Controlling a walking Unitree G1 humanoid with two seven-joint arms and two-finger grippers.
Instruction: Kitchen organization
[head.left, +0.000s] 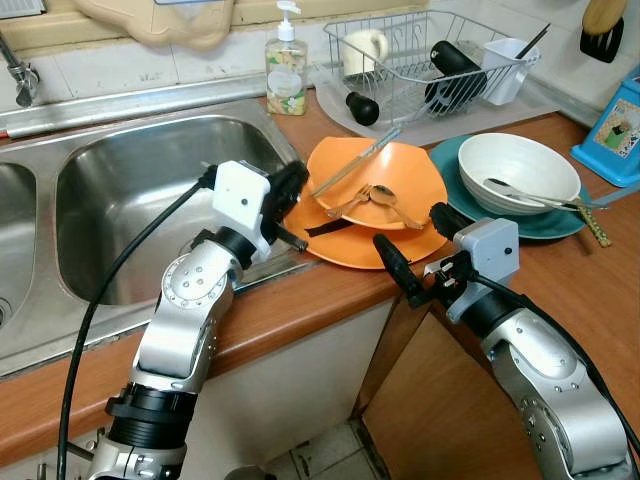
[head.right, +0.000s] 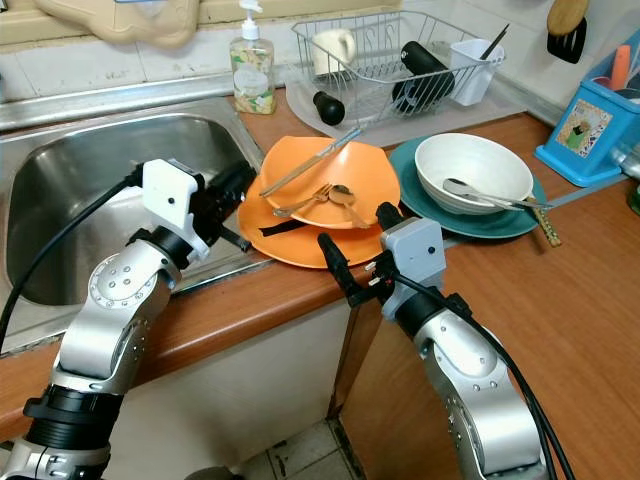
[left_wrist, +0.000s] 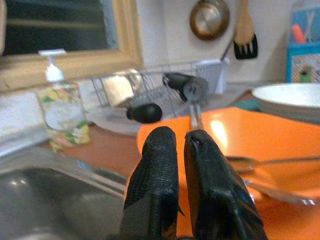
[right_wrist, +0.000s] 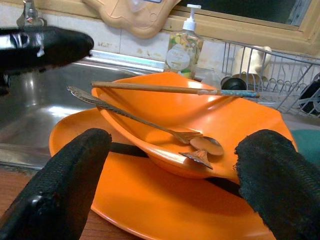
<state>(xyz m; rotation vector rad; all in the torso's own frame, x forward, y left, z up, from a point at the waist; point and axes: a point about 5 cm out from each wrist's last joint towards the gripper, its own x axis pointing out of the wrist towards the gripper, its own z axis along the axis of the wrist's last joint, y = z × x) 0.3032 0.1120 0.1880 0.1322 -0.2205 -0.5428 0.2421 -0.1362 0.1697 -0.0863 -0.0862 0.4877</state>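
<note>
An orange bowl (head.left: 385, 172) sits on an orange plate (head.left: 350, 250) at the counter's front edge, right of the sink. A fork (right_wrist: 130, 116) and a spoon (head.left: 385, 197) lie in the bowl, and a chopstick (head.left: 355, 160) rests across its rim. A dark flat utensil (head.left: 325, 228) lies between bowl and plate. My left gripper (head.left: 295, 187) is shut and empty at the plate's left edge, over the sink rim. My right gripper (head.left: 412, 235) is open just in front of the plate, its fingers spread as wide as the bowl in the right wrist view.
Right of the orange dishes, a white bowl (head.left: 515, 165) with a spoon and chopsticks sits on a teal plate (head.left: 545, 225). Behind stand a wire dish rack (head.left: 420, 60) with a mug, a soap bottle (head.left: 286, 65) and a blue box (head.left: 612, 130). The steel sink (head.left: 130, 200) lies left.
</note>
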